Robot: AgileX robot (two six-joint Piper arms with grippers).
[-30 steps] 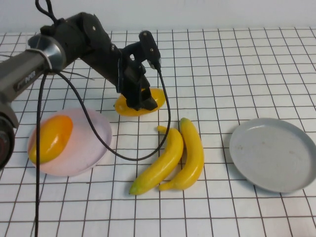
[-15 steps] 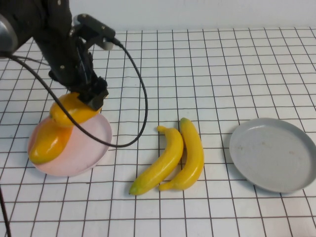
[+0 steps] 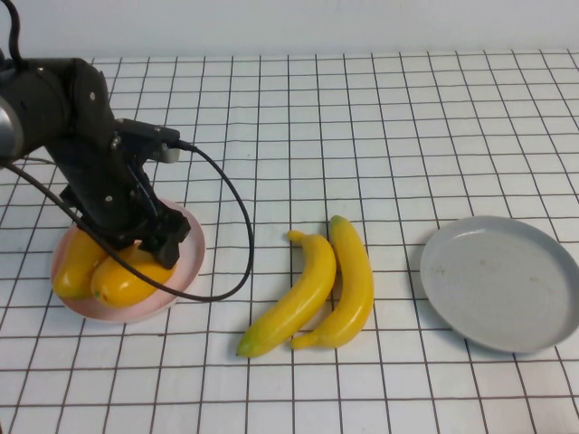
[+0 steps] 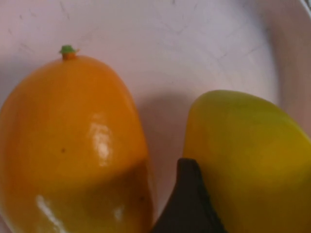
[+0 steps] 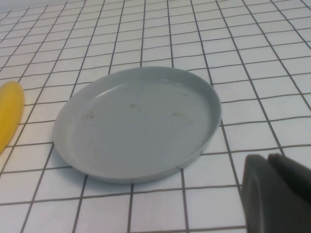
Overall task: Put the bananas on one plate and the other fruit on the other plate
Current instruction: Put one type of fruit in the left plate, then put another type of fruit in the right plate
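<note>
High view: left gripper (image 3: 149,242) sits low over the pink plate (image 3: 185,237) at table left, right on top of the yellow mango (image 3: 127,278). Redder mango (image 3: 74,262) lies beside it on the same plate, a narrow gap between the two. Can't tell from here whether the fingers clamp the fruit or have let go. Two bananas (image 3: 317,287) lie side by side, touching, on the grid mat between the plates. Grey-blue plate (image 3: 503,280) at table right holds nothing. Right gripper isn't in this view.

Left wrist view: both mangoes fill the frame on the pink plate (image 4: 160,29), orange one (image 4: 73,141) with its green stem nub, yellow one (image 4: 250,155) next to it. One dark fingertip (image 4: 187,204) sits in the gap between them, against the yellow fruit. The other finger is out of sight, so grip state is unclear.

Right wrist view: grey-blue plate (image 5: 136,121) close ahead, bare. Tip of one banana (image 5: 8,114) at the frame edge. Right gripper (image 5: 277,194) shows as a dark edge near the plate; opening not readable.

Count: 2 mangoes, both plated; 2 bananas, both on the mat; 2 plates.

Handling guess: bananas look like glossy hard plastic, light, stiff, slippery. Take each across the mid-body, where the curve is widest. They're pressed together, so the outer one looks like the easier first pick.
</note>
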